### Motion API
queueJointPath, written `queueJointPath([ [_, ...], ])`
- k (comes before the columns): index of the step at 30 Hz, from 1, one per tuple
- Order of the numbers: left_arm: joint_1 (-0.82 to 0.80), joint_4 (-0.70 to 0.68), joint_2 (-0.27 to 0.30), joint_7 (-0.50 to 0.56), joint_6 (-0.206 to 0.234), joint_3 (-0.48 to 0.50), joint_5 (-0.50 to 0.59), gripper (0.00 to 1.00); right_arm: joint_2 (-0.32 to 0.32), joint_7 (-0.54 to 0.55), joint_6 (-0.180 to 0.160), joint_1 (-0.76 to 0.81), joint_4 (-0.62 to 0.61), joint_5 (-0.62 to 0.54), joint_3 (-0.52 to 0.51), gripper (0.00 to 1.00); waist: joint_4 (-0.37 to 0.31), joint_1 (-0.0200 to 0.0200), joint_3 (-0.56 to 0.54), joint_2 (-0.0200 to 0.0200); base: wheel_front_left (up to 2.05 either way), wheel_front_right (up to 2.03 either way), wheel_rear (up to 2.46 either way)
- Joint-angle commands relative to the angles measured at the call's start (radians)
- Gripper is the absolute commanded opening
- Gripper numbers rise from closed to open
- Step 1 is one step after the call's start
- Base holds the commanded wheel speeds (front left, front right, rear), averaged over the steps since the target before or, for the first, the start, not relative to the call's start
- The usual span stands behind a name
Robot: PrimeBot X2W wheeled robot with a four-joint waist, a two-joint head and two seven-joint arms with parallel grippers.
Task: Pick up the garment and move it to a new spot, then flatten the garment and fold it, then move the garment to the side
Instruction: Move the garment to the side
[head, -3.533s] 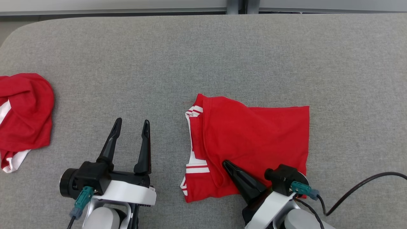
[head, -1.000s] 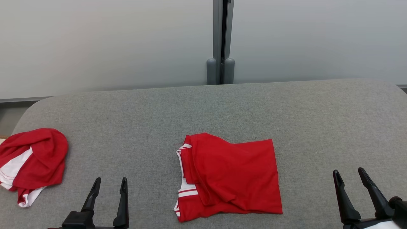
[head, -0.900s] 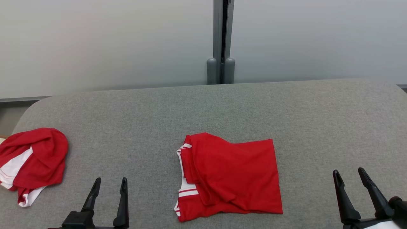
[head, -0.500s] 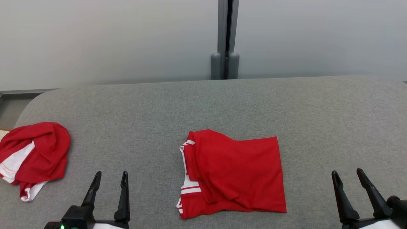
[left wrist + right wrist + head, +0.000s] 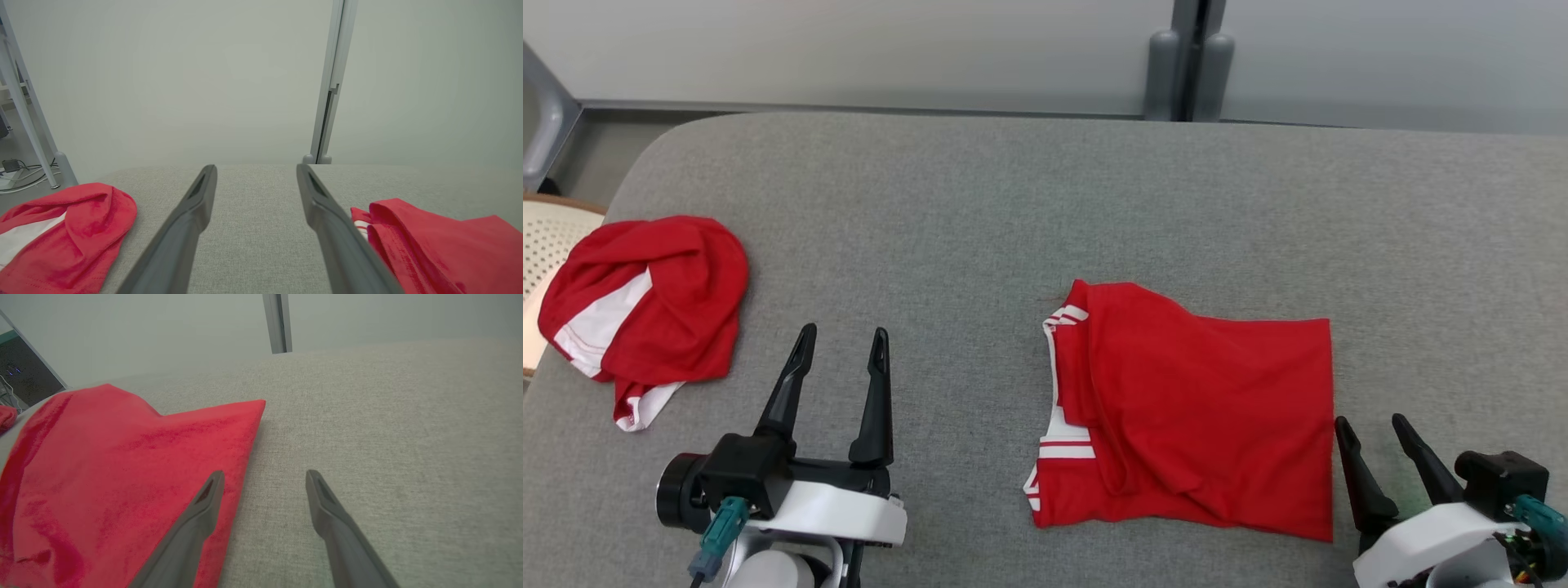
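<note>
Head view: folded red garment point(image 5: 1201, 416) lies lower centre-right on grey tabletop point(image 5: 1013, 204); left gripper point(image 5: 843, 331) and right gripper point(image 5: 1369, 420) spread apart, empty.

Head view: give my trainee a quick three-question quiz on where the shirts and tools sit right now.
1. True or false: the right tool stands at the right edge of the folded red shirt without gripping it.
2. Fill in: the left tool is ____ and holds nothing.
3. Where is the crumpled red shirt?
A) at the left end of the grey table
B) in the left tool
C) on top of the folded red shirt

Key: 1 true; 2 open; 3 A.
</note>
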Motion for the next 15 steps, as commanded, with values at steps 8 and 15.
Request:
queueJointPath([
  [8, -0.057, -0.022, -0.026, -0.002, -0.019, 0.009, 0.023, 1.0, -0.006, -0.031, 0.003, -0.121, 0.2, 0.061, 0.098, 1.0, 0.064, 0.0, 0.08, 0.0, 0.0, 0.0, 0.0],
  [15, -0.058, -0.031, -0.041, -0.003, -0.027, 0.023, 0.04, 1.0, -0.014, -0.036, 0.003, -0.161, 0.283, 0.116, 0.187, 0.0, 0.036, 0.0, 0.087, 0.0, 0.0, 0.0, 0.0],
])
